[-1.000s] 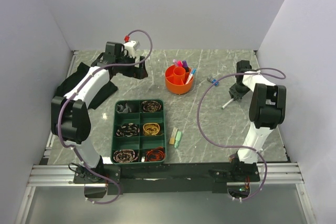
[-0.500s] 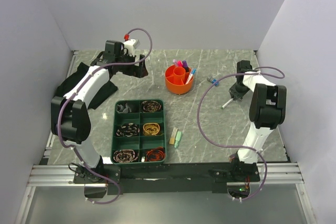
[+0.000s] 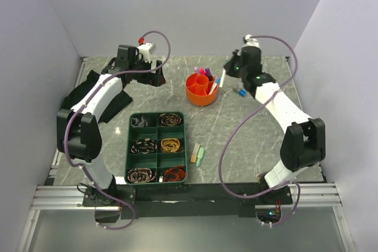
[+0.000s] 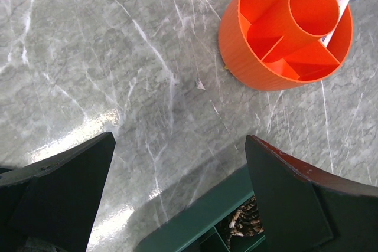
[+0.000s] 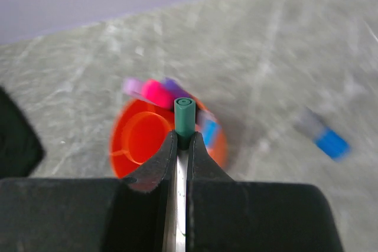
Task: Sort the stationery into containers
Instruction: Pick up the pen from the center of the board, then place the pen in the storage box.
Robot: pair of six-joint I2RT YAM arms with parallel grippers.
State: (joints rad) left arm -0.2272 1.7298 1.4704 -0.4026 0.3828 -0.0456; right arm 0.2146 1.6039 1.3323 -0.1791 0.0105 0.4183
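Observation:
The round orange pot [image 3: 201, 89] stands at the back middle with pink, purple and blue pens in it; it also shows in the left wrist view [image 4: 286, 33] and the right wrist view [image 5: 147, 140]. My right gripper [image 5: 182, 140] is shut on a white pen with a green cap [image 5: 183, 114], held above the pot's right side [image 3: 231, 68]. A small blue-capped piece [image 3: 239, 92] lies right of the pot. A beige block [image 3: 194, 153] and a pale green block [image 3: 201, 156] lie by the tray. My left gripper [image 4: 177, 163] is open and empty left of the pot.
A dark green divided tray [image 3: 157, 147] with hair ties sits front centre; its corner shows in the left wrist view [image 4: 207, 216]. Grey walls close the back and sides. Cables loop from both arms.
My right arm has swung from the right side of the table up and left to the pot, carrying the pen that lay under it. The left arm has not moved.

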